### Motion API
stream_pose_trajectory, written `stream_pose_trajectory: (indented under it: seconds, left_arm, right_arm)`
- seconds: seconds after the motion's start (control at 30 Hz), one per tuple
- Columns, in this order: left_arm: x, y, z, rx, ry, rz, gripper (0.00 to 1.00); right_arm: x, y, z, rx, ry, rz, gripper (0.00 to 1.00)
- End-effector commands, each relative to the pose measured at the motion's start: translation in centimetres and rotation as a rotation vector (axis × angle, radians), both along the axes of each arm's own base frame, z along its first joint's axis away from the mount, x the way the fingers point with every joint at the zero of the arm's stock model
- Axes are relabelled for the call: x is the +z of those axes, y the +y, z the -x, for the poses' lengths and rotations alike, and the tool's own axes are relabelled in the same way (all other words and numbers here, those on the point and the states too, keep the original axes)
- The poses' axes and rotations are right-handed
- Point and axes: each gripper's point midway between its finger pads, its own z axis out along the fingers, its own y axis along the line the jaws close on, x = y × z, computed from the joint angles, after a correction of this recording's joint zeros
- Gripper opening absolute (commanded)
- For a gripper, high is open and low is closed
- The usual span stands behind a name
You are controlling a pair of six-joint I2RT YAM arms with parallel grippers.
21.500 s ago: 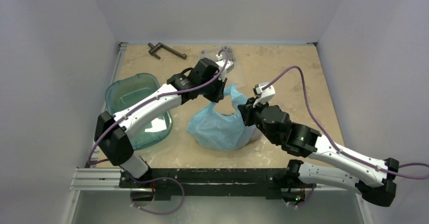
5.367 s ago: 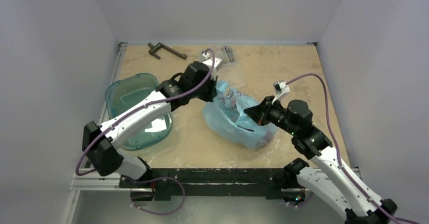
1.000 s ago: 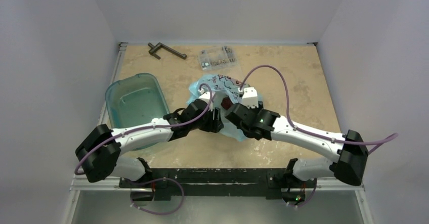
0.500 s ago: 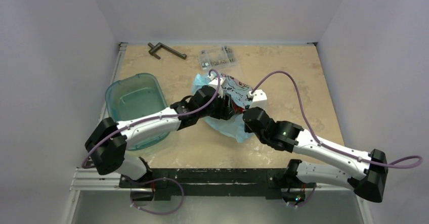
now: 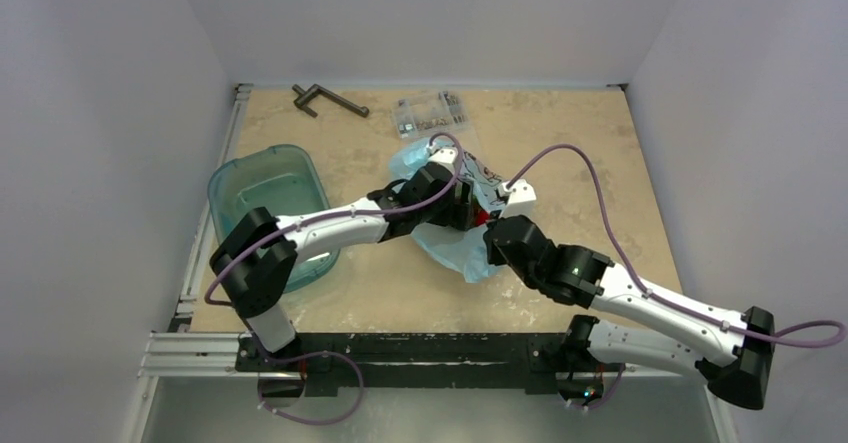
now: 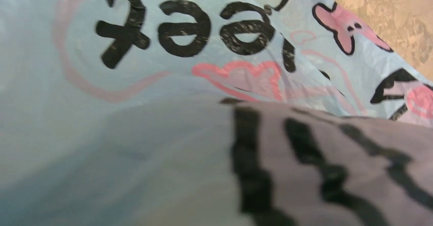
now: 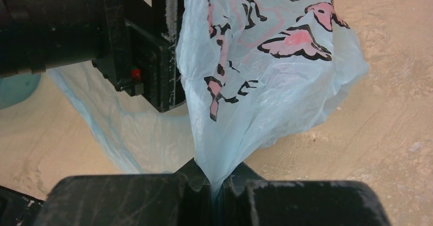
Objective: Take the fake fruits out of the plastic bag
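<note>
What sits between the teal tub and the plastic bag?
In the top view, only the left arm's forearm crosses bare table between teal tub and plastic bag.

Over the beige, mottled table [image 5: 600, 153], four things are down on the surface. A teal translucent tub [image 5: 262, 191] sits on the left side, close to the edge. At the far left lies a dark metal crank-shaped tool [image 5: 330, 100], and a clear flat parts box [image 5: 430, 113] lies to its right. In the middle, near that box, the crumpled light-blue plastic bag [image 5: 455, 253] rests.
</note>
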Motion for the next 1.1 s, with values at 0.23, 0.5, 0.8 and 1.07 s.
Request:
stream_pose_trajectory:
  seconds: [0.23,0.5,0.8,1.07]
  left_arm:
    - [-1.4,-2.9,-4.2,0.019,-0.033,-0.04,0.84]
    - [-4.9,-3.3,-4.1,-0.004,0.035,-0.102,0.85]
    - [-5.0,-3.1,-3.1,-0.053,0.06,-0.115,0.45]
    - [1.1,-2.1,-1.6,-0.111,0.007,-0.046,0.11]
  right_arm:
    - [0.4,0.3,0.4,0.038,-0.024,-0.042,0.0]
    - [0.6,-0.1,0.5,0.038,-0.036,-0.051,0.0]
    - [-0.2,-0.2,0.6,0.038,-0.024,-0.035,0.0]
    - [-1.5,-0.3,0.9,0.018,0.004,-0.06,0.0]
